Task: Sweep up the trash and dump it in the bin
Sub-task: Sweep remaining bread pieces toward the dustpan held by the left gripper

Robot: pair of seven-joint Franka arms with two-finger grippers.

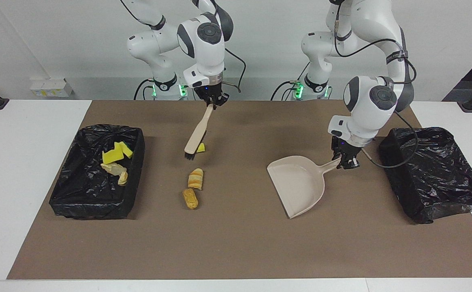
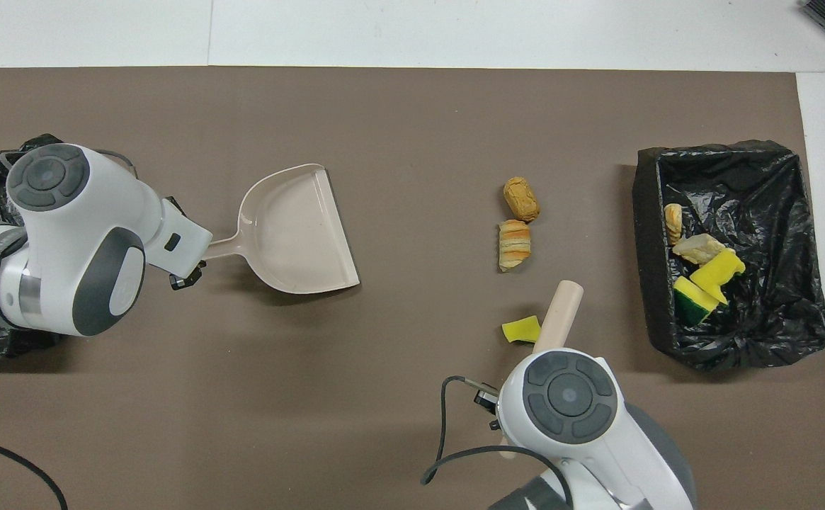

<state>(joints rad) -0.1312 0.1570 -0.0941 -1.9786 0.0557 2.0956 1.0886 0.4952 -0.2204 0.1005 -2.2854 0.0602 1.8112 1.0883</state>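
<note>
My right gripper (image 1: 212,99) is shut on the handle of a beige brush (image 1: 197,130), which slants down over the mat. Its black bristles sit just beside a yellow sponge chunk of trash (image 1: 200,148) (image 2: 520,330), on the side toward the right arm's end. Two golden-brown pastry pieces (image 1: 195,179) (image 1: 190,198) lie farther from the robots. My left gripper (image 1: 347,160) (image 2: 185,276) is shut on the handle of the beige dustpan (image 1: 296,184) (image 2: 299,230), its mouth facing the trash. The bin (image 1: 136,162) (image 2: 646,234) at the right arm's end holds several bits.
A second black-bagged bin (image 1: 434,178) stands at the left arm's end, just past my left arm. A brown mat (image 1: 244,243) covers the table between the bins. In the overhead view the right wrist hides its own fingers and part of the brush (image 2: 561,315) handle.
</note>
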